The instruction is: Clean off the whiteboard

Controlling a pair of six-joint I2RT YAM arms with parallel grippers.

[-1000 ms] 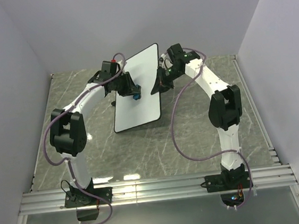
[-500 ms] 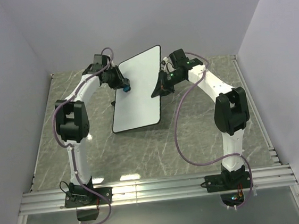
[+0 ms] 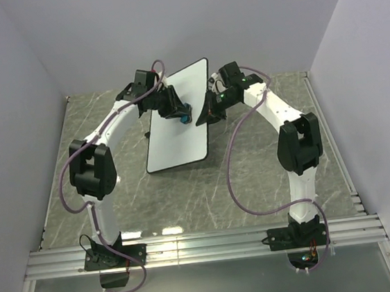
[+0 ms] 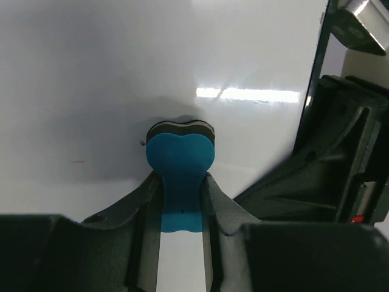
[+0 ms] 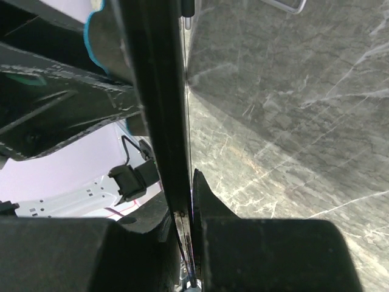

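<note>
One glossy white whiteboard (image 3: 179, 139), rounded corners, rim clenched by right tool (image 3: 203, 117); left tool (image 4: 180, 185) grasps one blue bone-shaped eraser (image 4: 180, 157).

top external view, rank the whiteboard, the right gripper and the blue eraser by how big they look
1. whiteboard, by far the largest
2. right gripper, clamped on the board's edge
3. blue eraser, only a small tip showing
</note>
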